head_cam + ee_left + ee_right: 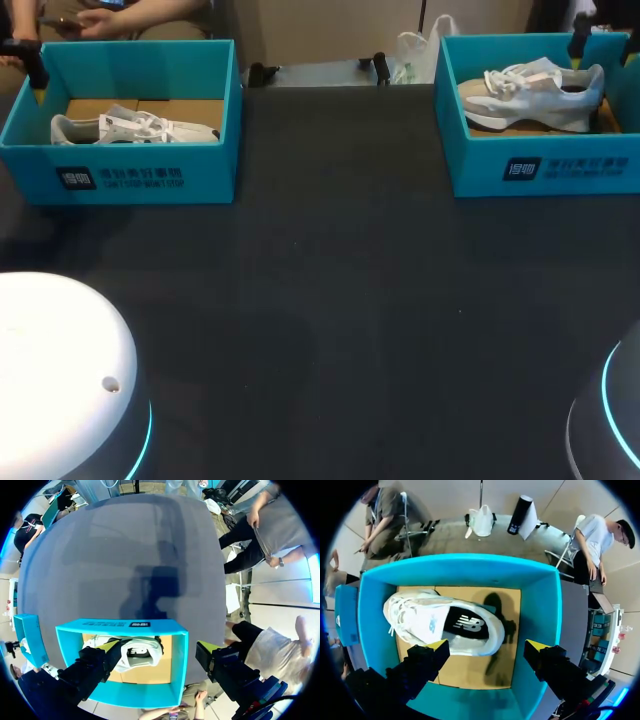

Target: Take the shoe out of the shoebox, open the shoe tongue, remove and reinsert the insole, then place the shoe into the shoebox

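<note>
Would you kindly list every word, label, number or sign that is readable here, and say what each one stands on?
Left shoebox, front wall: dark label with pale print, too blurred to read.
Right shoebox, front wall: same kind of label, also unreadable.
Shoe in the right shoebox, dark insole: white logo, no legible words.
</note>
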Robot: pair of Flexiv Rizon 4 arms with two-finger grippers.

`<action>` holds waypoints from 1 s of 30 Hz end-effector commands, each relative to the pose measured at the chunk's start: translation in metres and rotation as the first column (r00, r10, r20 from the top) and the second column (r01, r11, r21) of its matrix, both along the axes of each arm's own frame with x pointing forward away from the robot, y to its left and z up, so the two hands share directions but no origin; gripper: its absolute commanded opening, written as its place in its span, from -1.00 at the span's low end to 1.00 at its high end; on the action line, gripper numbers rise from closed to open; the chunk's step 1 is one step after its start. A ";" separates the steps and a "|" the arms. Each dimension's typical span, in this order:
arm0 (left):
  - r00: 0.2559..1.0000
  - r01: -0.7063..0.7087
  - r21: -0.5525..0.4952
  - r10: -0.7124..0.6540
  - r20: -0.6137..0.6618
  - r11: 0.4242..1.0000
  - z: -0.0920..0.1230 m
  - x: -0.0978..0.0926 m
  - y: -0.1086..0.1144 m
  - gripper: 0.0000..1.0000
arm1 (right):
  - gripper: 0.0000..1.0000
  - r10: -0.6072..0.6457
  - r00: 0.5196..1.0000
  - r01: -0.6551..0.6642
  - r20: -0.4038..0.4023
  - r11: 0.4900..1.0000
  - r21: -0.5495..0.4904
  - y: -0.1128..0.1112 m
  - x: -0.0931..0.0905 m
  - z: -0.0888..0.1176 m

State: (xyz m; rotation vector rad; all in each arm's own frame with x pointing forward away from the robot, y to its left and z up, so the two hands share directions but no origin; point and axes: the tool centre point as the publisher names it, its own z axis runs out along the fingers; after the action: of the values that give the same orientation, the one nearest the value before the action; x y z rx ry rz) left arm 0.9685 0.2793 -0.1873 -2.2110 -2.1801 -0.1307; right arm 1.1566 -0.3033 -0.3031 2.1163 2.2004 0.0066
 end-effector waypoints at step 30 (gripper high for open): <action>1.000 0.000 0.002 0.000 0.002 1.000 0.000 -0.001 0.000 1.00 | 0.95 -0.054 0.993 0.055 -0.105 0.998 0.007 -0.017 0.007 -0.058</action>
State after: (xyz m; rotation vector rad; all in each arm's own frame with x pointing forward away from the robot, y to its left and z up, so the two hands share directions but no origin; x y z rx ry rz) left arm 0.9685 0.2793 -0.1873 -2.2111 -2.1800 -0.1306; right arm 1.1533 -0.3178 -0.3566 2.2178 2.1905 -0.0818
